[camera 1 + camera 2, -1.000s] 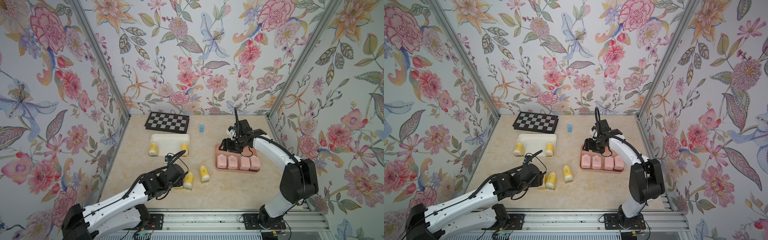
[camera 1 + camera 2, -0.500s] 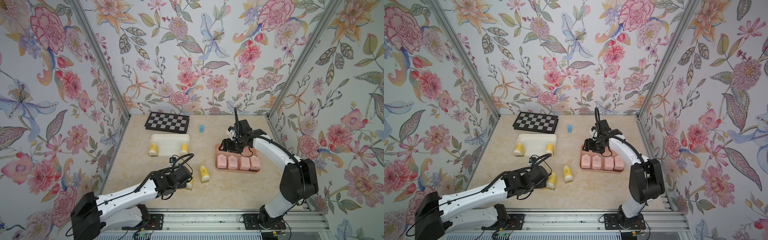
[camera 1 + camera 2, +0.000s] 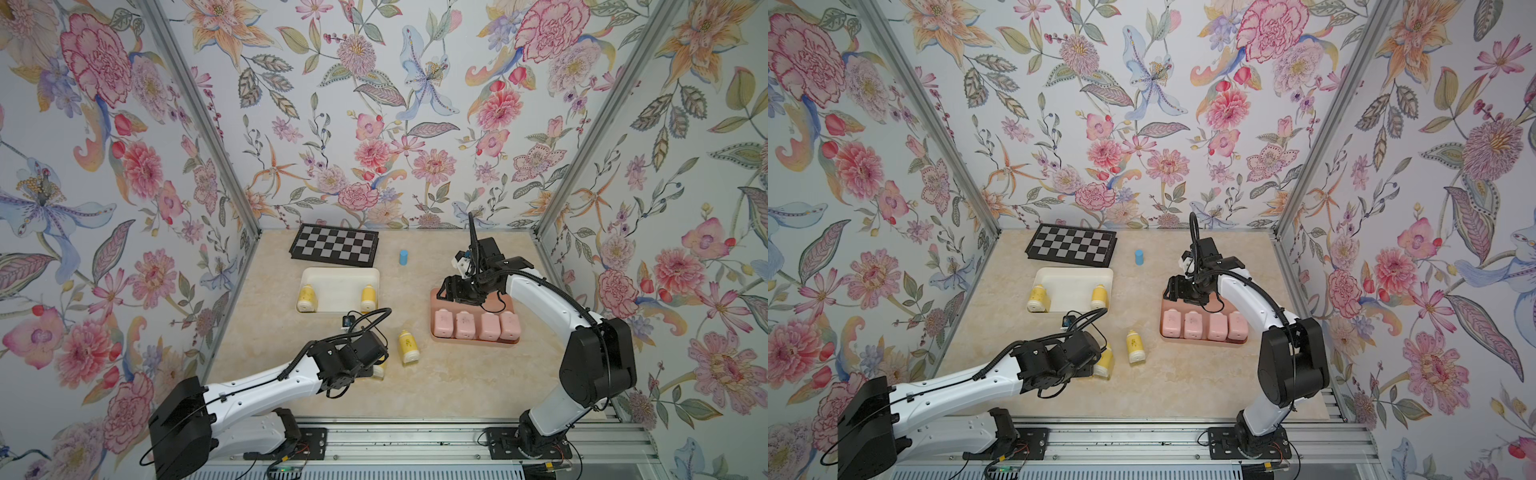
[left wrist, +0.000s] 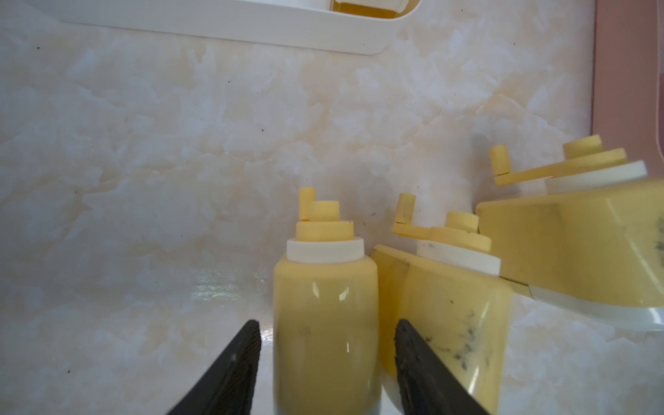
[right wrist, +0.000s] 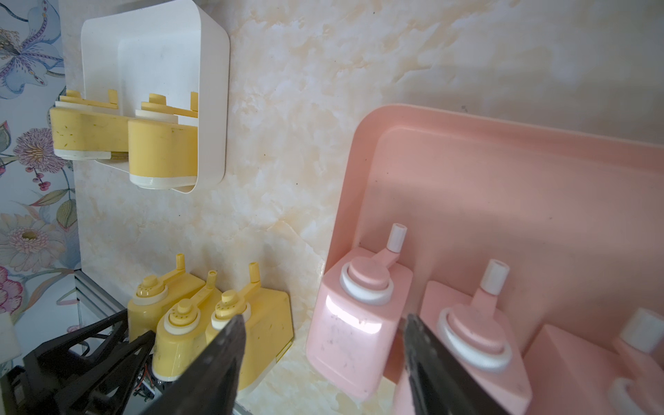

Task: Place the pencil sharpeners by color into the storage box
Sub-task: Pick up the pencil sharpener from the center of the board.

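Observation:
Three yellow pencil sharpeners lie on the table near the front. My left gripper [image 4: 327,330] is low over them, open, its jaws on either side of one yellow sharpener [image 4: 325,305] with a thin gap on each side. A second one [image 4: 449,305] lies against it and a third [image 3: 408,347] a little to the right. The white storage box [image 3: 340,271] holds two yellow sharpeners [image 3: 306,297]. The pink storage box [image 3: 473,341] holds several pink sharpeners [image 3: 464,325] in a row. My right gripper [image 3: 453,293] hovers open and empty over the pink box's far left corner.
A black-and-grey checkerboard [image 3: 334,250] lies at the back, with a small blue cylinder [image 3: 403,257] standing to its right. Flowered walls close in the left, back and right sides. Bare marble tabletop lies between the two boxes.
My left arm has swung in and lowered over the yellow sharpeners near the front, and its jaws have narrowed around one of them. The right arm has not moved.

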